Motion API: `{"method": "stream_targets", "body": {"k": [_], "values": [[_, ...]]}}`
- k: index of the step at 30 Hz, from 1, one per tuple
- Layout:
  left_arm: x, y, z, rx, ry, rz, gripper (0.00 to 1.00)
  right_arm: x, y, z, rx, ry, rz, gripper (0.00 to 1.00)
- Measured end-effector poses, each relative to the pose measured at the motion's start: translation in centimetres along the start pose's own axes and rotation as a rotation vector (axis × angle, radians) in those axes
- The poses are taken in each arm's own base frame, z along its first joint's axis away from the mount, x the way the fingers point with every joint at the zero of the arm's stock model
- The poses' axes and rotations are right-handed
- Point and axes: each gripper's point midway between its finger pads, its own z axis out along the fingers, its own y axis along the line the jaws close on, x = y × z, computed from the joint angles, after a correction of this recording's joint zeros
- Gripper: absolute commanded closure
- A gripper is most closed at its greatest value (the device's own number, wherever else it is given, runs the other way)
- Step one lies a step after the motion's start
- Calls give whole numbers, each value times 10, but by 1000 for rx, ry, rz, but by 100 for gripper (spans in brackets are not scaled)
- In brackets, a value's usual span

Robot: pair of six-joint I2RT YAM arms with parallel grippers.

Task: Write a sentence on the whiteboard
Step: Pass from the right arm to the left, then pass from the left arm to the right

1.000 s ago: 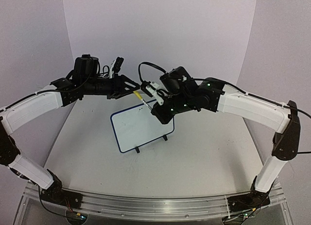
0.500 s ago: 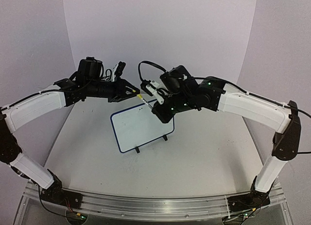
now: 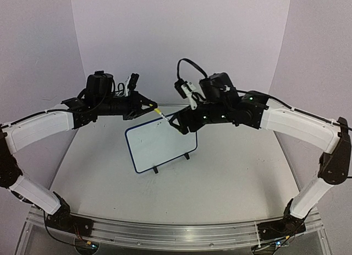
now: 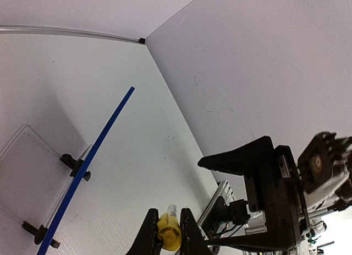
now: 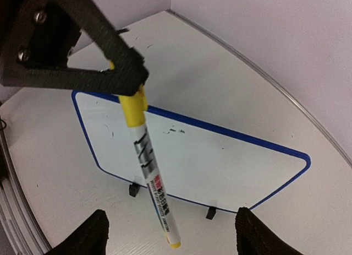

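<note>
The whiteboard (image 3: 161, 146) stands tilted on two black feet mid-table, blue-framed; in the right wrist view the whiteboard (image 5: 220, 161) shows only a few tiny dark specks, and no sentence can be seen. My left gripper (image 3: 153, 107) is shut on the yellow cap end of a marker (image 3: 163, 115). That marker (image 5: 149, 169) hangs slanted in front of the board from the left gripper (image 5: 129, 84). The yellow cap (image 4: 169, 233) sits between the left fingers (image 4: 148, 233). My right gripper (image 3: 177, 121) is open, its fingers wide either side of the marker's lower end, touching nothing.
The pale table (image 3: 236, 172) is enclosed by flat lilac walls (image 3: 181, 40). An aluminium rail (image 3: 176, 230) carrying both arm bases runs along the near edge. The right arm's black gripper body (image 4: 264, 183) is close beside the left fingers.
The right gripper has opened, let go of the marker and drawn back up and to the right. The left gripper has shut on the yellow cap end and now holds the marker alone.
</note>
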Motion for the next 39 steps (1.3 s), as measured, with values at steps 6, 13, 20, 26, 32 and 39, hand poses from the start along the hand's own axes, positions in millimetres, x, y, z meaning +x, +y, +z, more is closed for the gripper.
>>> {"method": "stream_targets", "body": {"k": [6, 13, 20, 26, 32, 39], "values": [[-15, -23, -14, 115, -120, 21, 100, -26, -49, -32, -88, -259, 324, 13], [-39, -71, -35, 334, -251, 81, 100, -61, -28, -52, -375, -476, 483, 13], [-46, -95, -48, 440, -300, 150, 100, -101, 7, -89, -700, -626, 496, 13], [-51, -108, -59, 504, -343, 176, 100, -105, 19, -94, -821, -633, 500, 16], [-51, -107, -57, 513, -347, 173, 100, -108, 22, -98, -860, -639, 509, 20], [-47, -97, -48, 493, -330, 159, 100, -109, 22, -99, -870, -644, 520, 24]]}}
